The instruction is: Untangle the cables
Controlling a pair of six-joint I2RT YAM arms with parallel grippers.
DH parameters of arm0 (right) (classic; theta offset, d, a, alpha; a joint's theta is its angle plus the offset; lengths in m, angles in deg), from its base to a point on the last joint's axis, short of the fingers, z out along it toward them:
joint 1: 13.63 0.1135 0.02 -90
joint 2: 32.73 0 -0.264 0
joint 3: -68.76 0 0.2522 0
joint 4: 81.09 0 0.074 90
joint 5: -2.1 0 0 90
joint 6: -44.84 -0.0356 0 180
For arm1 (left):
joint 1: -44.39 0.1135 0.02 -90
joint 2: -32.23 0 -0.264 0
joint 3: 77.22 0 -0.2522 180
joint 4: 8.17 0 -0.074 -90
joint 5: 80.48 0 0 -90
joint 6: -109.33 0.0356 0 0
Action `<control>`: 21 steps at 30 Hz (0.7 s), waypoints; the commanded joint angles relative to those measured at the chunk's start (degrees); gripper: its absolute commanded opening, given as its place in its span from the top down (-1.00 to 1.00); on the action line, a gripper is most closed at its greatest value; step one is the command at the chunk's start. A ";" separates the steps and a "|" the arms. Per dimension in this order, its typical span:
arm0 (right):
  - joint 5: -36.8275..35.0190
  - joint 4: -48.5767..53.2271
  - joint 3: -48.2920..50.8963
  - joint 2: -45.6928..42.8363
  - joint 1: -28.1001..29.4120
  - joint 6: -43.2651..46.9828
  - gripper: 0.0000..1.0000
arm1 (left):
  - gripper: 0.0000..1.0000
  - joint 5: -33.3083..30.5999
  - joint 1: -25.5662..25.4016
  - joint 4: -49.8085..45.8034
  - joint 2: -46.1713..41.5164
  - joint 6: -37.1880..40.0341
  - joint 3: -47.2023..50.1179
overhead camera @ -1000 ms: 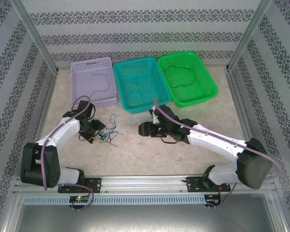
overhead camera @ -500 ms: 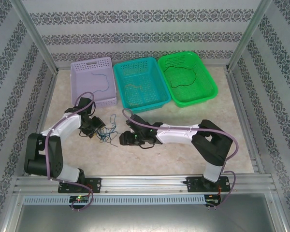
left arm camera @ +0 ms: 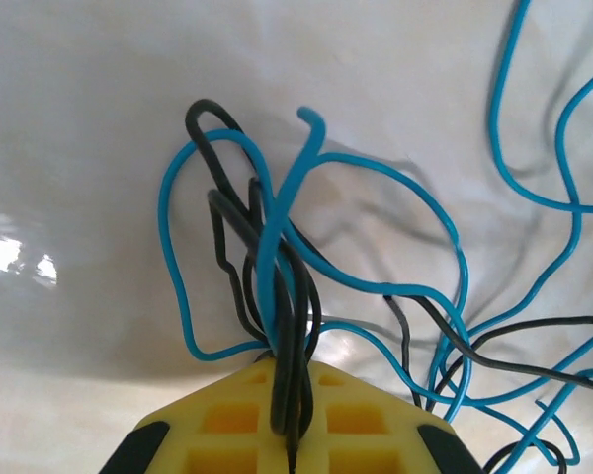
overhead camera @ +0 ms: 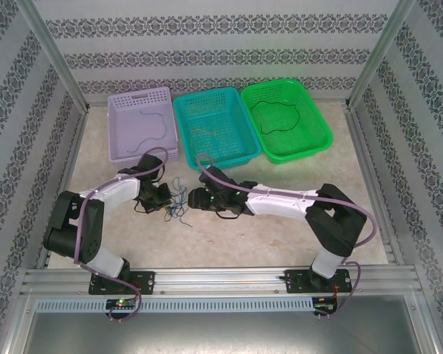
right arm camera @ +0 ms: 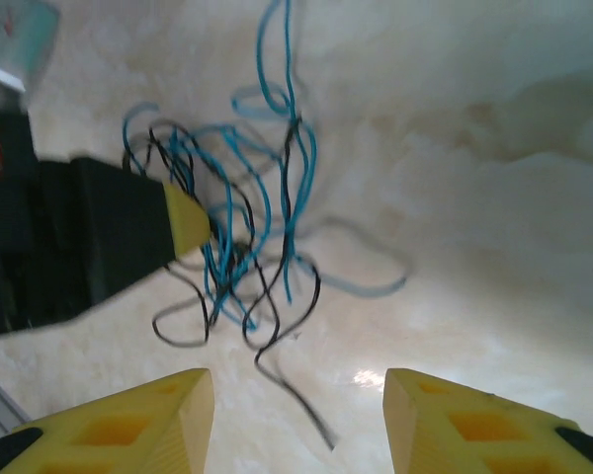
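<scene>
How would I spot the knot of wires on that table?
On the pale table, near the lilac basket, a tangle of cables lies between the left gripper, pinching it, and the open right gripper. Its mixed blue and black strands, knotted together outside any basket, set it apart.

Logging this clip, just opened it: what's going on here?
Two arms are working on a tangle of blue and black cables on the table. The left gripper is shut on a bunch of its strands. The right gripper is open, facing the tangle from the other side and holding nothing. The cables are not yet separated.
</scene>
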 commanded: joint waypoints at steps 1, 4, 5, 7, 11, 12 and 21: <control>-2.45 1.75 1.95 -3.07 -1.98 0.51 0.01 | 1.00 -1.75 -4.80 -1.26 -2.62 2.15 2.46; -1.82 2.91 1.79 -3.07 -3.17 2.49 0.01 | 1.00 -2.01 -8.48 -0.20 -5.01 2.09 3.84; -1.53 3.18 1.81 -2.87 -3.57 2.96 -0.01 | 1.00 -1.95 -9.21 0.29 -5.63 2.13 4.05; 1.30 3.17 1.41 -1.45 -4.78 4.19 -0.02 | 1.00 -2.54 -10.31 0.62 -6.25 2.30 4.04; 5.83 3.27 -0.88 1.61 -5.14 8.27 0.15 | 1.00 -2.59 -10.95 0.17 -5.59 3.34 2.46; 6.53 3.61 -1.43 2.26 -5.05 8.78 0.16 | 1.00 -2.57 -11.10 -0.20 -5.30 3.71 2.04; 7.80 5.87 -2.98 5.57 -4.43 14.70 0.33 | 1.00 -3.46 -12.54 -1.45 -4.18 4.56 0.40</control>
